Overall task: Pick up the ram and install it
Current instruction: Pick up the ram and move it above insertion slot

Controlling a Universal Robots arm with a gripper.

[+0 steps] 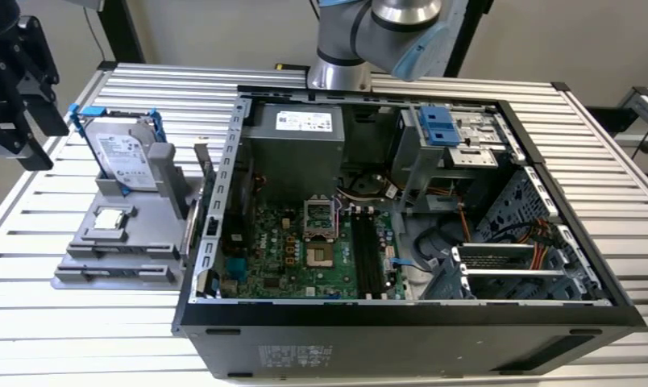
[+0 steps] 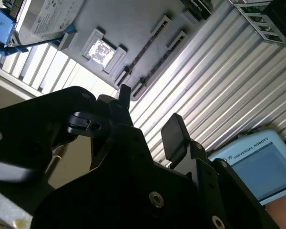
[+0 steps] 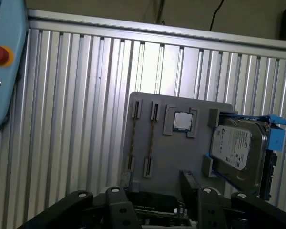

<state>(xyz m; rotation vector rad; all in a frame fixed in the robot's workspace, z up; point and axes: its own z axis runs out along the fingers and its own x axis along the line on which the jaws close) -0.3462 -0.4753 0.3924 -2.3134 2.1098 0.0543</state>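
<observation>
Pincer (image 2: 150,112) open, empty, at exterior view's upper left, above the worktop (image 1: 88,322) edge. Ram (image 3: 151,139) sits edge-on in grey holder (image 3: 176,152) slot, near CPU (image 3: 182,121), outside PC case (image 1: 410,322).

Light: bright and even in the exterior view.
Glare: white patch on the table (image 3: 152,62) slats, first wrist view.
Shadow: gripper (image 2: 149,107) nearly black, second wrist view.
</observation>
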